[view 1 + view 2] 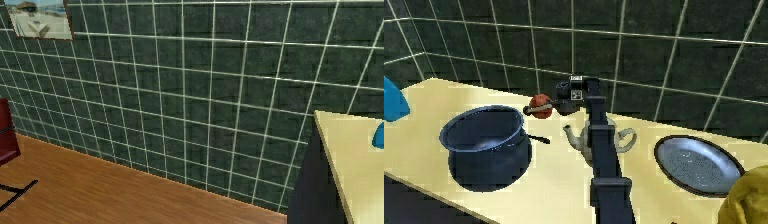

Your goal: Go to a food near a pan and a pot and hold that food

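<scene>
Closest in, at the bottom edge of the arm side view, the dark arm (610,190), reaching up across a pale yellow counter (424,110). Just left of it, a big dark blue pot (484,150); off to the right, a round grey pan (697,165). Behind the arm, a small grey kettle (622,140). Farther back, just past the pot's rim and near the wall, the food (539,102): a small round red thing, maybe an apple or a tomato. Right by it, the gripper (550,99). Cannot tell the state of the hand, and cannot tell whether it holds anything, with the food so close to the counter. Probably light and easy to lift. Probably smooth too, so likely to slip or roll away if pushed. Could squash if a tomato, so needs a soft squeeze. Best taken across its fat middle, from two sides, not by the top. Farthest back, dark green wall tiles (684,60). No words or labels to read on the food, the pot or the pan.
</scene>
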Available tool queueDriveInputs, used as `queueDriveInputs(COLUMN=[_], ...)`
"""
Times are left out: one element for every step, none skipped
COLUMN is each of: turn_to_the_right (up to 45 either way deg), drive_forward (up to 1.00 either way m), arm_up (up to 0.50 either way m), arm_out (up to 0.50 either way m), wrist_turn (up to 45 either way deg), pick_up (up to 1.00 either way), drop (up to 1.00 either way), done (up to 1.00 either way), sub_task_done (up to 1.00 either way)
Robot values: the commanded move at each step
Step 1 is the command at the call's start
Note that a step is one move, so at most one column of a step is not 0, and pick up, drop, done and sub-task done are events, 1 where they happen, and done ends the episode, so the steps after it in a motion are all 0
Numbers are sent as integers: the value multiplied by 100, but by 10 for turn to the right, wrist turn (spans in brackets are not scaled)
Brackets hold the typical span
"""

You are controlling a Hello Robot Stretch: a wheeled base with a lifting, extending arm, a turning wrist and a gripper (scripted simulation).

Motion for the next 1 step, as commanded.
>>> queueDriveInputs(turn_to_the_right=[0], drive_forward=[0], arm_up=[10], arm_out=[0], wrist_turn=[0], pick_up=[0], drop=[0], done=[0], sub_task_done=[0])
